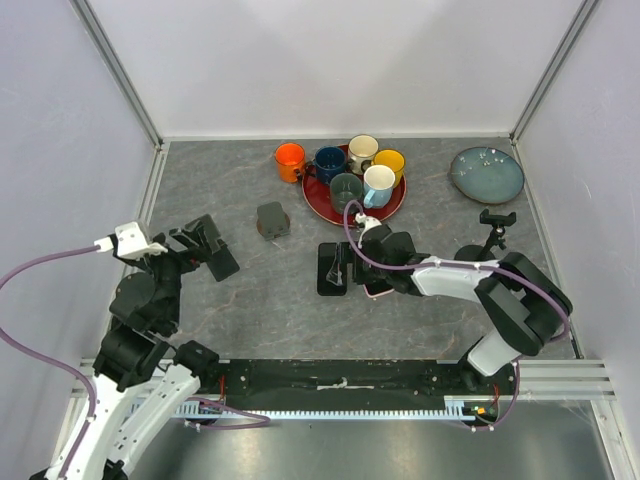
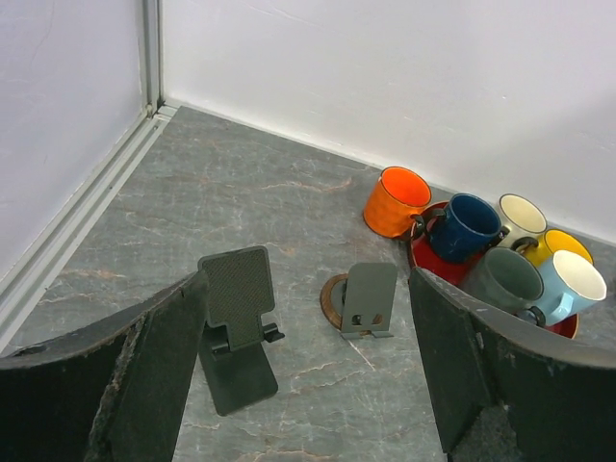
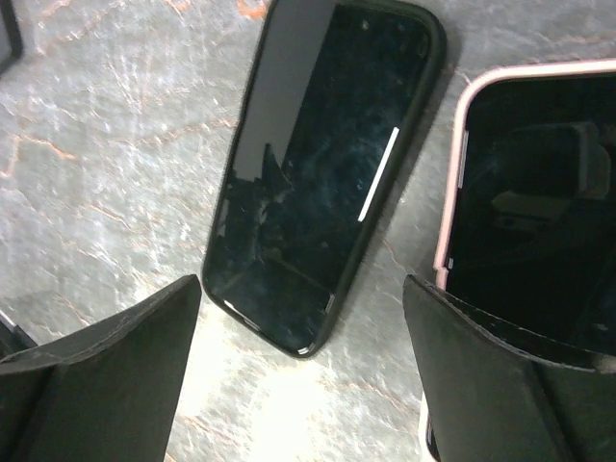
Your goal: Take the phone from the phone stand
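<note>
A black phone (image 3: 322, 173) lies flat, screen up, on the grey table (image 3: 115, 144), apart from any stand. My right gripper (image 3: 300, 287) hovers just above its lower end, open, with nothing held. A pink-cased phone (image 3: 539, 212) lies flat beside it, partly under my right finger (image 3: 500, 375). From above, the black phone (image 1: 333, 268) sits left of the right gripper (image 1: 354, 266). A dark phone stand (image 2: 236, 289) stands empty ahead of my open left gripper (image 2: 306, 279). A second, grey stand (image 2: 371, 294) rests on a round coaster, also empty.
A red tray (image 1: 318, 200) with several mugs stands at the back centre, an orange mug (image 1: 290, 160) beside it. A blue-grey plate (image 1: 487, 173) lies back right. A small black tripod holder (image 1: 497, 225) stands near the right wall. The left gripper (image 1: 205, 248) is mid-left.
</note>
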